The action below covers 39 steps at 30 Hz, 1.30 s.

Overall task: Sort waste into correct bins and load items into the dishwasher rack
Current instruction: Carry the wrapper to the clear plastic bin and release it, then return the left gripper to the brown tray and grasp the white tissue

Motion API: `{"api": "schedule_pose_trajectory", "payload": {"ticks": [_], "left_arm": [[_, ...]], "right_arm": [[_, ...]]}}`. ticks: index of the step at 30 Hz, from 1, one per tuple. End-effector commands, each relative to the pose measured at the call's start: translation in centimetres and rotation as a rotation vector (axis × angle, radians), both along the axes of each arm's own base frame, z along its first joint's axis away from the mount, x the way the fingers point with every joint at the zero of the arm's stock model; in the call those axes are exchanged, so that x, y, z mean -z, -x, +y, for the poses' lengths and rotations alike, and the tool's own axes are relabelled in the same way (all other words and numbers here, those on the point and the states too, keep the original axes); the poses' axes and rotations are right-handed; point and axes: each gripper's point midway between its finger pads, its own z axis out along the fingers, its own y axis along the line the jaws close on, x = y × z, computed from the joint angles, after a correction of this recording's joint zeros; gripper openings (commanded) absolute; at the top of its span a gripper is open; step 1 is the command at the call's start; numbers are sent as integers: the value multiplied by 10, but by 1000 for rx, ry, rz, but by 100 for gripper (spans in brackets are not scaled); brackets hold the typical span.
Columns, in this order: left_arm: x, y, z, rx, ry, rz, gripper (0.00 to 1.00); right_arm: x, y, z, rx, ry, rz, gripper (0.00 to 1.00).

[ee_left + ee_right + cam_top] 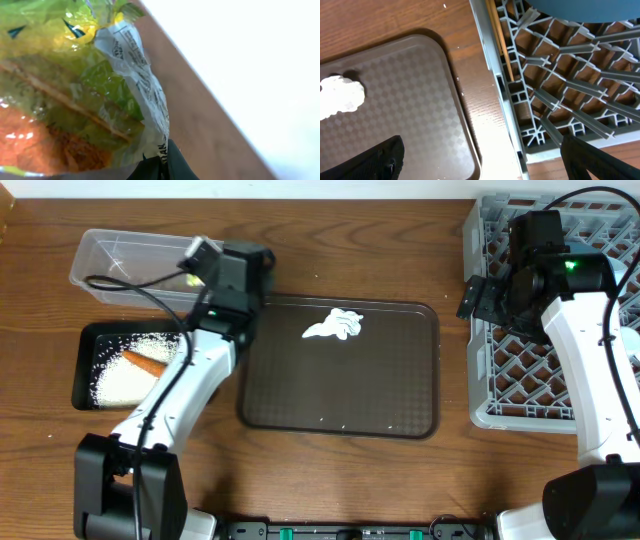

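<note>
Left hand (198, 258) noted over the clear tub (105, 265), pressed together and pinching the green-yellow snack wrapper (100, 90). Rice (122, 383) and carrot (145, 362) seen lying in the black tray (84, 380). Crumpled tissue (337, 327) observed on the brown serving tray (340, 395). Right hand (485, 162) held spread wide above the left wall of the grey rack (520, 385); chopsticks (501, 45) and blue dish (580, 10) recorded inside it

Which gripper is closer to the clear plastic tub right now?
Left. The left gripper hangs over the clear tub, shut on the snack wrapper; the right gripper is far off, open over the rack.
</note>
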Motion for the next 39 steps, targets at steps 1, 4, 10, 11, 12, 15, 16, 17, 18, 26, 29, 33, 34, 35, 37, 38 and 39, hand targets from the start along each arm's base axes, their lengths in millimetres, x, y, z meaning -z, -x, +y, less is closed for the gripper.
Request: {"api": "schedule_pose_trajectory", "payload": {"ticks": [1,4,10,11,12,15,16,17,18,26,29,33,34,35,37,38,39], "left_arm": [[-9,-12,29,-41,-100,-34,6],[-7,-19,54,-87,-113,-45,6],[21,-32,97,-100,-112,-4,6],[27,-32,101,-104,-109,7,6],[37,-34,107,-111,-106,22,7],[54,-42,113,-107,-90,28,10],[58,-46,113,-101,-85,19,15],[59,-49,113,-95,-82,11,17],[59,-52,112,-91,-79,-1,23],[51,-58,104,-14,-106,-23,79],[43,-56,90,62,-78,-28,87],[18,-46,64,172,-18,-49,87],[9,-41,56,194,-11,-53,87],[2,-36,49,212,-7,-54,87],[-11,-24,33,244,-4,-47,87],[-17,-16,23,269,0,-35,87],[-20,-8,13,291,2,-23,87]], "right_arm": [[0,-1,-4,10,3,-1,99],[0,-1,-4,10,3,0,99],[0,-1,-4,10,3,-1,99],[0,-1,-4,10,3,0,99],[0,-1,-4,10,3,-1,99],[0,-1,-4,10,3,0,99],[0,-1,-4,10,3,0,99],[0,-1,-4,10,3,0,99],[0,-1,-4,10,3,-1,99],[0,-1,-4,10,3,-1,99],[0,-1,-4,10,3,0,99],[0,-1,-4,10,3,0,99],[0,-1,-4,10,3,0,99],[0,-1,-4,10,3,-1,99],[0,-1,-4,10,3,-1,99],[0,-1,-4,10,3,0,99],[0,-1,-4,10,3,0,99]]}}
